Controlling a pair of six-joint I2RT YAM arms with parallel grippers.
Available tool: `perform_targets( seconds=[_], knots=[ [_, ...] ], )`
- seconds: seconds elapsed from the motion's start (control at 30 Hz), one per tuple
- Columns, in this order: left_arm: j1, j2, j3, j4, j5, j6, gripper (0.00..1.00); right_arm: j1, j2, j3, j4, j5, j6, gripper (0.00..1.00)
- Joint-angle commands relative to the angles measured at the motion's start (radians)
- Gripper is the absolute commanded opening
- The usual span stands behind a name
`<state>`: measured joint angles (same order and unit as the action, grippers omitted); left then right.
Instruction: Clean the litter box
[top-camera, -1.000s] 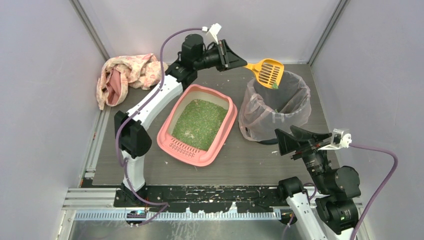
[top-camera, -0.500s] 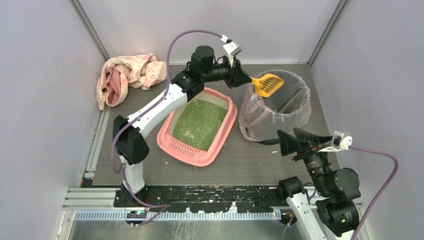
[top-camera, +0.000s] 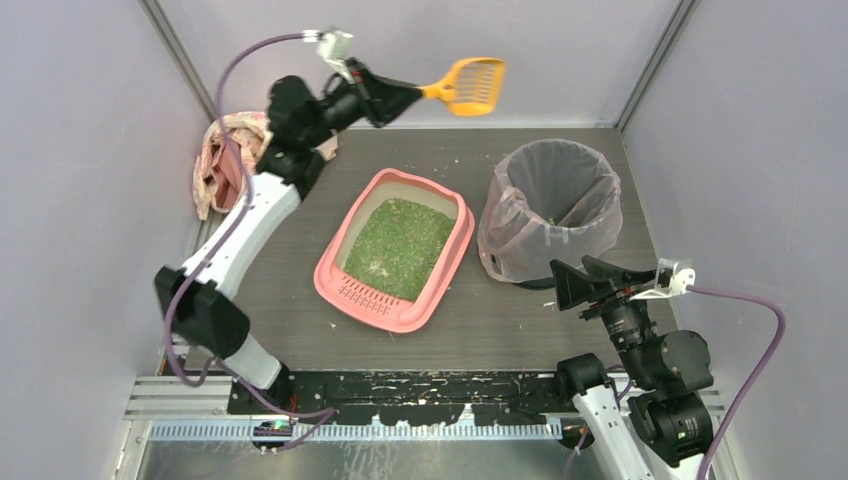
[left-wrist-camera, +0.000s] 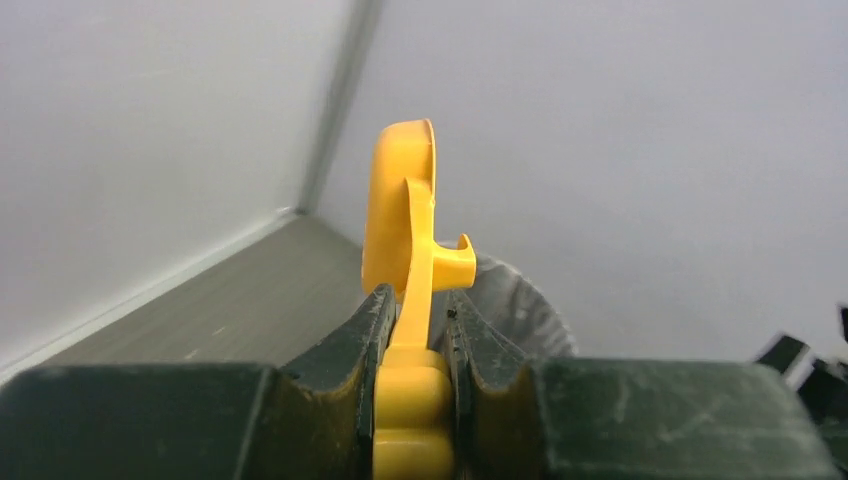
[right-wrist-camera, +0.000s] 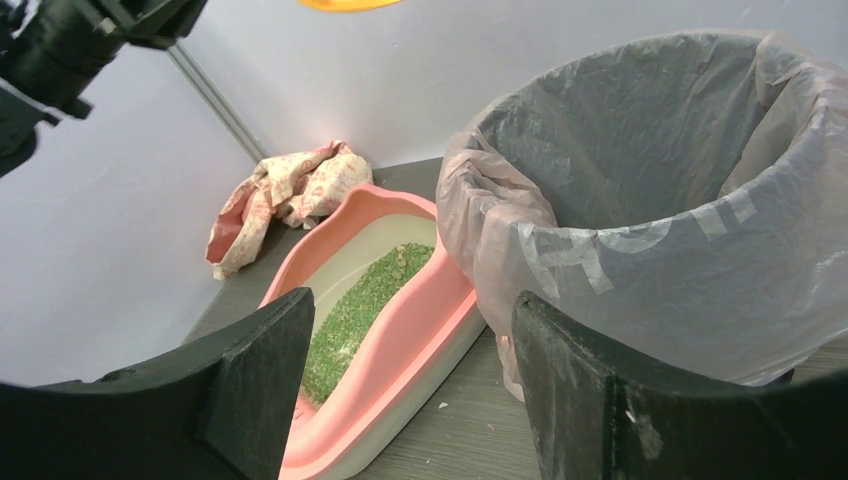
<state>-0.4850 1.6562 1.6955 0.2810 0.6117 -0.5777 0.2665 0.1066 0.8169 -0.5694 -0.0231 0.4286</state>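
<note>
The left pincer (top-camera: 400, 97) pinches the handle of a yellow scoop (top-camera: 472, 84), held high in the air before the back wall. The litter box (top-camera: 331, 272) sits in the middle of the counter (top-camera: 270, 300), green granules inside, its grate lip toward the arms. A bagged bin (top-camera: 500, 235) stands just beside it on the right. The right pincer (top-camera: 568, 281) hovers spread near the bin's near side, gripping nothing. 1 crumpled cloth (top-camera: 225, 155) lies in the far left corner.

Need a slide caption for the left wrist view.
Left pincer shut on the handle of a yellow plastic litter scoop, seen edge-on; bag-lined round bin beyond.
</note>
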Motion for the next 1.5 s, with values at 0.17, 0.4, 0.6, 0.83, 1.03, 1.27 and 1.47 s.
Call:
perform_targets(
  seconds=[0.17, 0.4, 0.6, 0.83, 1.03, 1.27, 1.47],
  knots=[
    [0.126, -0.416, -0.278, -0.407, -0.331, 0.272, 0.00, 0.007, 0.041, -0.053, 0.104, -0.041, 0.001, 0.77],
    [0.127, -0.590, -0.386, -0.684, -0.276, 0.415, 0.00, 0.006, 0.101, -0.118, 0.216, -0.117, 0.044, 0.77],
    [0.135, -0.476, -0.314, -0.940, -0.218, 0.570, 0.00, 0.006, 0.138, -0.137, 0.261, -0.162, 0.043, 0.77],
    [0.134, -0.382, -0.314, -0.978, -0.155, 0.598, 0.00, 0.006, 0.164, -0.124, 0.258, -0.170, 0.028, 0.77],
    [0.134, -0.321, -0.340, -1.051, -0.215, 0.609, 0.00, 0.006, 0.197, -0.144, 0.290, -0.212, 0.043, 0.77],
    [0.126, -0.277, -0.405, -1.039, -0.090, 0.538, 0.00, 0.005, 0.212, -0.153, 0.311, -0.233, 0.047, 0.77],
    [0.121, -0.246, -0.446, -1.063, -0.046, 0.477, 0.00, 0.006, 0.207, -0.156, 0.310, -0.227, 0.048, 0.77]
  ],
)
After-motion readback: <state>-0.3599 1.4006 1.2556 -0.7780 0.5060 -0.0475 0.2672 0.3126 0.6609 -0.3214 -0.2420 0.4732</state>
